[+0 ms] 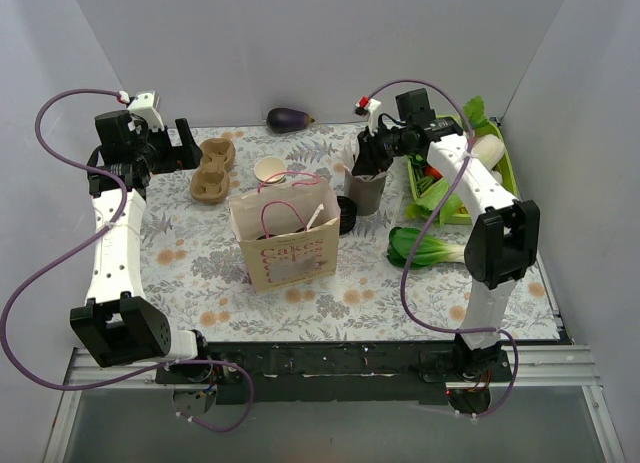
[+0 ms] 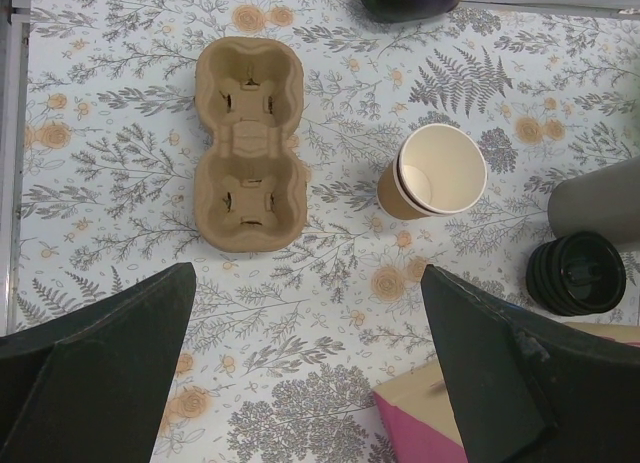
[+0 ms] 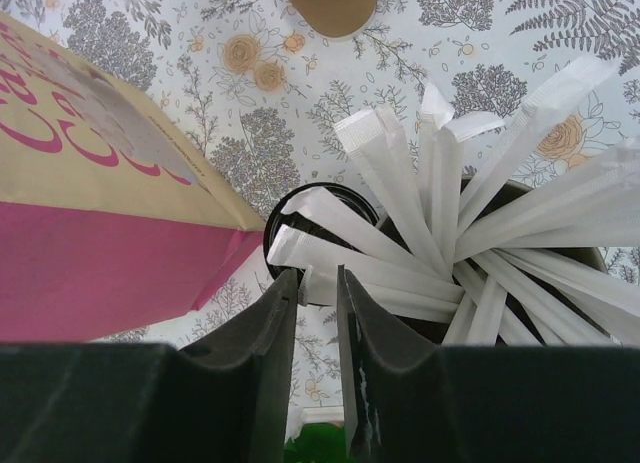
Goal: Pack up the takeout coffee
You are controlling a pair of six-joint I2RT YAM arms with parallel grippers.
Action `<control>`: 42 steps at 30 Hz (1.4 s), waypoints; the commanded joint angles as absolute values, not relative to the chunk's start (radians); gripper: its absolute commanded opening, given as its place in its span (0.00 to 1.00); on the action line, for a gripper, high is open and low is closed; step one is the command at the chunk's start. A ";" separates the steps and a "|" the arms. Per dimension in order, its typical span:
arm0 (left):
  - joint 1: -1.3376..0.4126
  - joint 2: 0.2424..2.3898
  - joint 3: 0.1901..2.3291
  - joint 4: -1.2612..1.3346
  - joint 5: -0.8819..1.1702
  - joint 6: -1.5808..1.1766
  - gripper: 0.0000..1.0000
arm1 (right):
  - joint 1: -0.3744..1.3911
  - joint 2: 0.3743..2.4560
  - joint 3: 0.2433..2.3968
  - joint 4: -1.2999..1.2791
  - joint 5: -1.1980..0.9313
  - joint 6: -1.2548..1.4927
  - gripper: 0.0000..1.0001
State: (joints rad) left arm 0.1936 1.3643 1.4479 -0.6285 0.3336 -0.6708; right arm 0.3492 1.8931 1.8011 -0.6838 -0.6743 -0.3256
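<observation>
The paper cup [image 2: 435,171] stands upright on the flowered cloth [image 2: 120,213], behind the paper bag [image 1: 283,233] and between the cup carrier [image 2: 248,143] and the grey cup [image 2: 600,198]. Its long axis is vertical and its open mouth points up. It is smooth brown paper outside and white inside, with a rolled white rim. Its lid [image 2: 577,273] is off. The lids are round pieces of black plastic in a stack, and they lie flat on the cloth just beside the grey cup.

The carrier is rough tan pulp with two round wells. The bag is stiff tan paper with pink letters and a pink side.

The left gripper [image 2: 308,273] hangs above the cloth with its jaws wide apart and nothing between them. The right gripper [image 3: 316,275] is over the grey cup with its jaws narrow.

The right wrist view best shows the flat white sticks [image 3: 400,193] fanning from that cup. One end lies at the gap, but it cannot be told whether it is pinched. Only the top view shows the eggplant [image 1: 290,119] whole.
</observation>
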 commanded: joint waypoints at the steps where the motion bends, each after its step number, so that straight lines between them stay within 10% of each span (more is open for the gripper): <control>1: 0.199 1.335 1.445 -0.632 0.325 -0.657 0.98 | 0.354 1.894 1.847 -0.652 -0.672 -0.313 0.23; 11: 0.201 1.341 1.443 -0.629 0.339 -0.658 0.98 | 0.348 1.793 1.868 -0.729 -0.669 -0.337 0.01; 27: 0.201 1.358 1.477 -0.627 0.364 -0.663 0.98 | 0.336 1.678 2.193 -0.812 -0.805 -0.350 0.01; 42: 0.201 1.368 1.491 -0.632 0.388 -0.664 0.98 | 0.333 1.410 2.002 -0.436 -1.097 0.086 0.01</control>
